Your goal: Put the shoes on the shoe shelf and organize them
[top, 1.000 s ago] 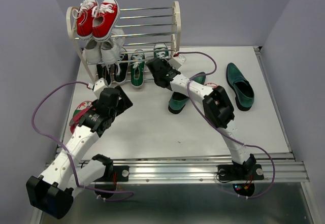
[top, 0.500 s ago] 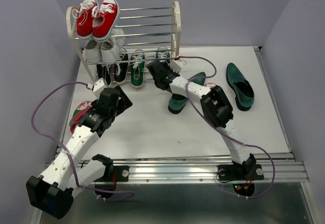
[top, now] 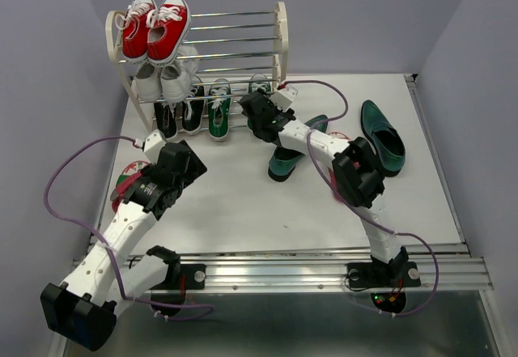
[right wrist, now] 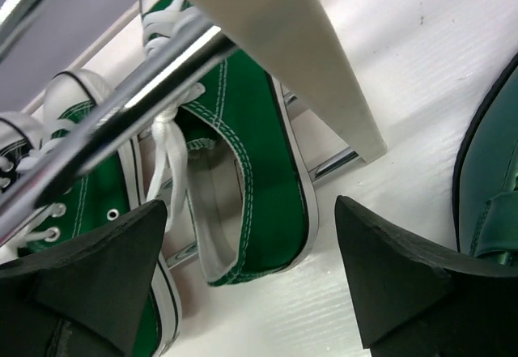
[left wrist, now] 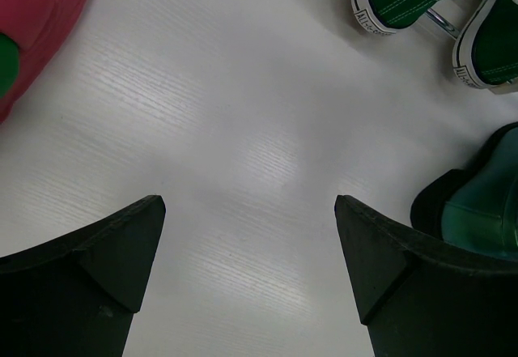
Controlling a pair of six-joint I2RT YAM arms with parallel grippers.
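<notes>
The shoe shelf [top: 280,41] stands at the back left. Two green sneakers [top: 218,108] sit on its bottom tier. My right gripper [top: 252,102] is open just behind the heel of the right-hand sneaker [right wrist: 259,171], its fingers either side without touching; the other sneaker [right wrist: 81,171] is to its left. One dark green loafer [top: 382,137] lies at the right, another [top: 285,163] partly under my right arm. One red-pink flip-flop lies at the left, half hidden by my left arm. My left gripper [top: 197,163] hangs open over bare table [left wrist: 250,199].
Red sneakers [top: 158,27] occupy the top tier's left end, white sneakers [top: 166,74] the middle tier, black ones [top: 174,114] the bottom left. The cream side frame [right wrist: 307,57] and a silver rod [right wrist: 121,114] pass just above my right fingers. Purple cables loop round both arms.
My right gripper has opened and let go of the green sneaker, which now rests on the bottom tier. The left arm has shifted slightly left.
</notes>
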